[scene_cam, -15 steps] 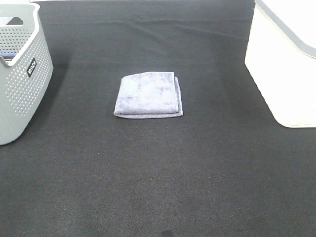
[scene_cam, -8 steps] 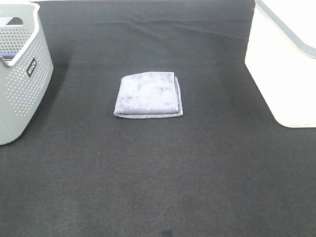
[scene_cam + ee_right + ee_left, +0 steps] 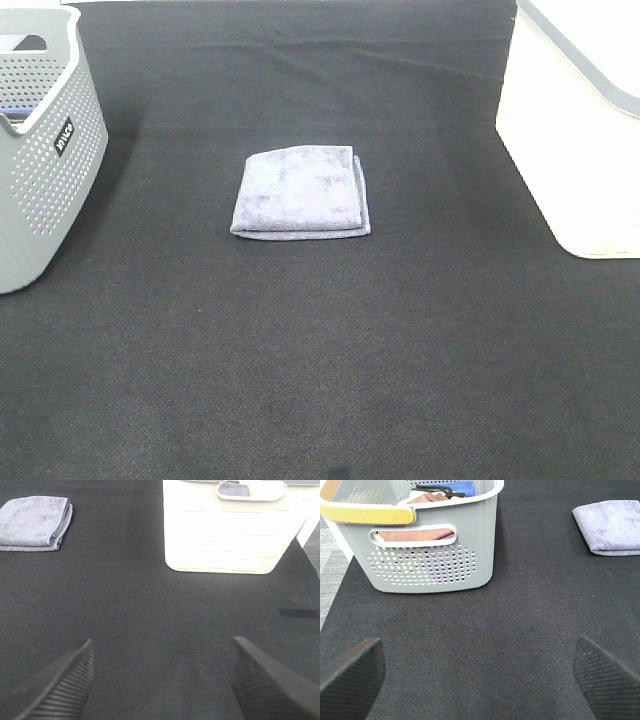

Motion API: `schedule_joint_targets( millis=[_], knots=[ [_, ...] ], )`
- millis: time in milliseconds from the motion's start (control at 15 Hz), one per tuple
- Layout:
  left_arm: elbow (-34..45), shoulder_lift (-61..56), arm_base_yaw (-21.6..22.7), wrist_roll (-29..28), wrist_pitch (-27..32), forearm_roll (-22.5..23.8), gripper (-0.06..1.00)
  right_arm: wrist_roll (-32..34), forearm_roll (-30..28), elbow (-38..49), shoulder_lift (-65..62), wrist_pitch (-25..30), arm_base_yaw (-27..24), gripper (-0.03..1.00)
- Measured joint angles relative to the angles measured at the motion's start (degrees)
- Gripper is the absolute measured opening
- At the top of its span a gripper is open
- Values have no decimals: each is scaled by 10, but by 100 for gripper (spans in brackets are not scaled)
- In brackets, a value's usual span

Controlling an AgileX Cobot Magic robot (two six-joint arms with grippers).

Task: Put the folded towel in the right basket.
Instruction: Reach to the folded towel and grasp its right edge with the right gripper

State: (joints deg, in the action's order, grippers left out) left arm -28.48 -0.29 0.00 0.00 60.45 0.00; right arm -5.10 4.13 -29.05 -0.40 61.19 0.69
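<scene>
A folded lavender-grey towel (image 3: 302, 192) lies flat on the black cloth in the middle of the table. It also shows in the left wrist view (image 3: 611, 527) and in the right wrist view (image 3: 34, 523). The white right basket (image 3: 578, 130) stands at the right edge; the right wrist view shows its wall (image 3: 227, 535). Neither gripper shows in the high view. My left gripper (image 3: 480, 680) is open and empty, far from the towel. My right gripper (image 3: 162, 680) is open and empty, short of the white basket.
A grey perforated basket (image 3: 40, 150) stands at the left edge; the left wrist view (image 3: 427, 555) shows it with a yellow handle and folded cloths inside. The black cloth (image 3: 320, 350) covers the table.
</scene>
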Motion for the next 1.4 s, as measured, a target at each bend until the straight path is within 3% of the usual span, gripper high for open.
schedule_joint_targets(
  millis=[1400],
  knots=[
    [0, 0, 0, 0, 0, 0, 97, 0, 0, 0, 0, 0, 0, 71]
  ],
)
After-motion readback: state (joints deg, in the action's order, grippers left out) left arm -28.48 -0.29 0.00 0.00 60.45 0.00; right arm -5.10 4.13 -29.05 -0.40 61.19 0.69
